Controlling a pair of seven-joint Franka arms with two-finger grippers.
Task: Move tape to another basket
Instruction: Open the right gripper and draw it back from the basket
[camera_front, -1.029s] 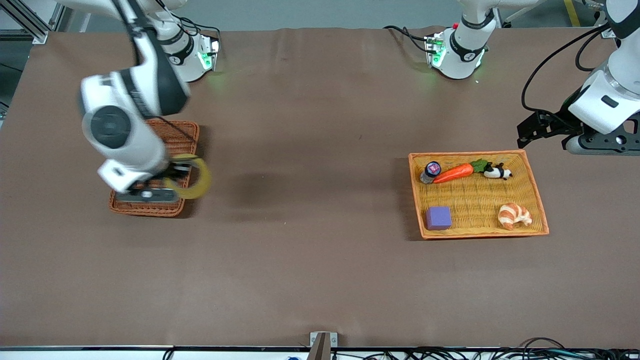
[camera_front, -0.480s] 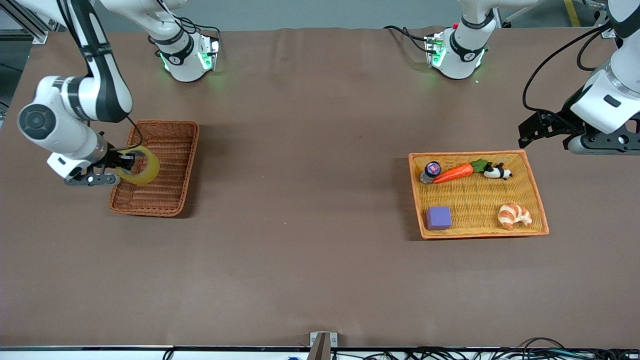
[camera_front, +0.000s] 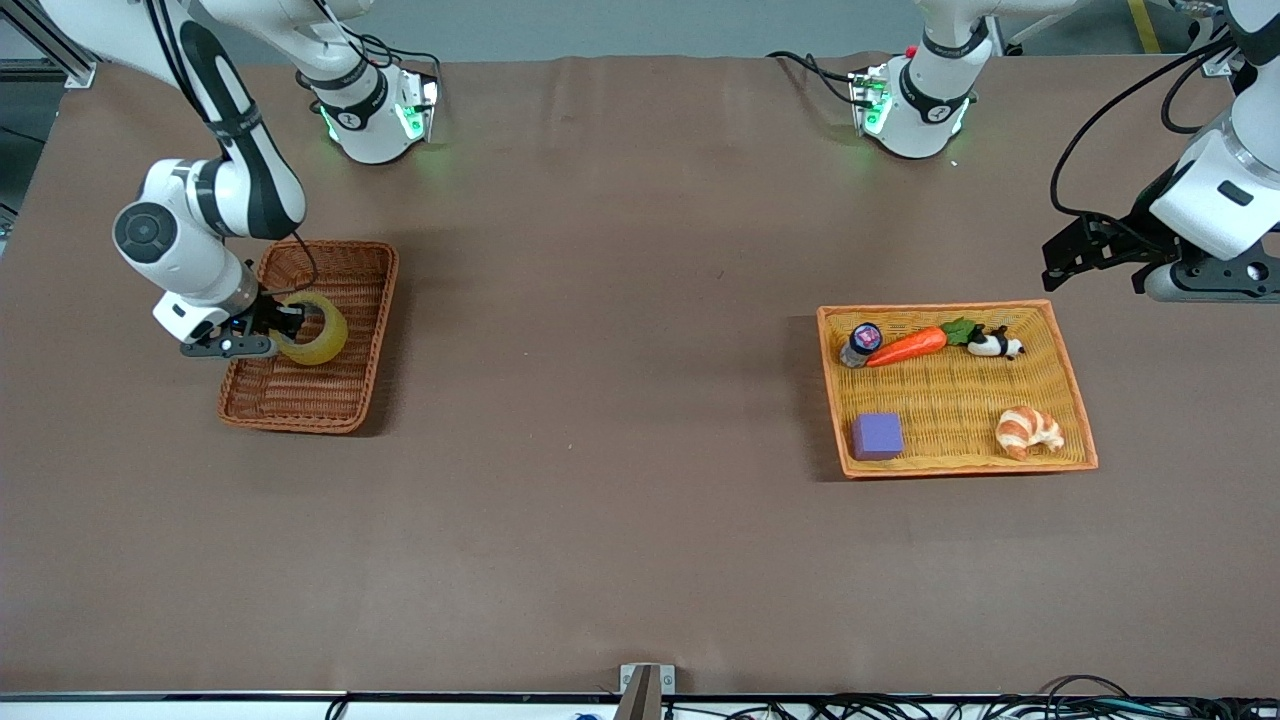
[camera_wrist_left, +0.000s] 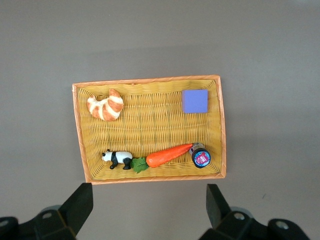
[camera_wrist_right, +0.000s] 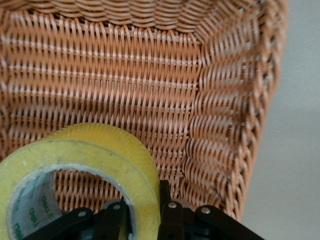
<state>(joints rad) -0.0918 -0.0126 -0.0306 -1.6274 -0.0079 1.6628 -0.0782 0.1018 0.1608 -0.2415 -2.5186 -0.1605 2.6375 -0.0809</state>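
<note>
Placing step: right pincer (camera_front: 283, 325) clenched on tape (camera_front: 315, 330), low over reddish-brown wicker basket (camera_front: 350, 400). Next: lower, release inside. Left pincer (camera_wrist_left: 150, 210) released, waiting above orange tray (camera_front: 950, 395).

robot lab, four bench-mounted arms (camera_front: 210, 190), brown-covered table (camera_front: 620, 400), loose cables (camera_front: 1000, 708)

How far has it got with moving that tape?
Nearly done. The right claw grips the tape over the reddish-brown basket. Releasing it there is what remains. The left claw waits open above the orange tray.
</note>
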